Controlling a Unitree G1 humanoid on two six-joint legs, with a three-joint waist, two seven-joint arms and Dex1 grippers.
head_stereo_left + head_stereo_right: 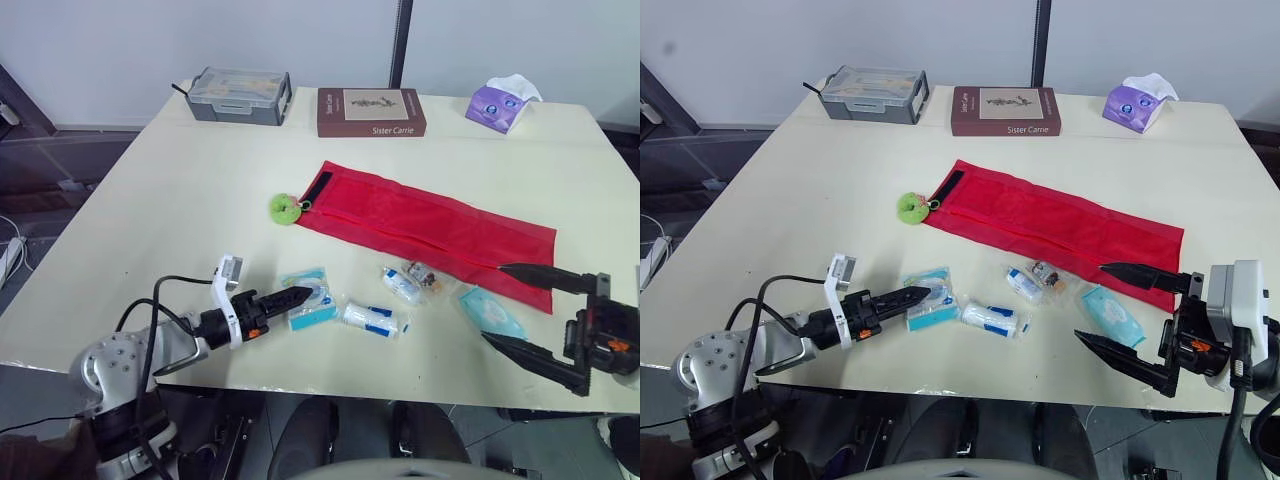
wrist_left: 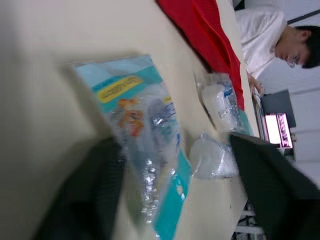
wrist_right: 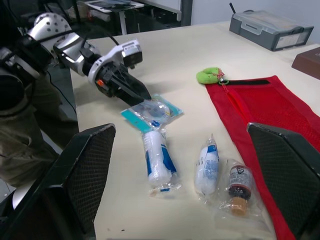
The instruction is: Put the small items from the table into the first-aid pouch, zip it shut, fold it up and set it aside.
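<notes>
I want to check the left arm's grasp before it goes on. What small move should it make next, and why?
Probably close the left pincer on the teal packet. The left wrist view shows its fingers apart with the packet between them, and the packet lies flat on the table, not yet in the red pouch.

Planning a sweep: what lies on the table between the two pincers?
In the left eye view: a teal packet at the left pincer, a bandage roll, a smaller roll, a bagged bottle, and a pale blue packet by the right pincer.
</notes>
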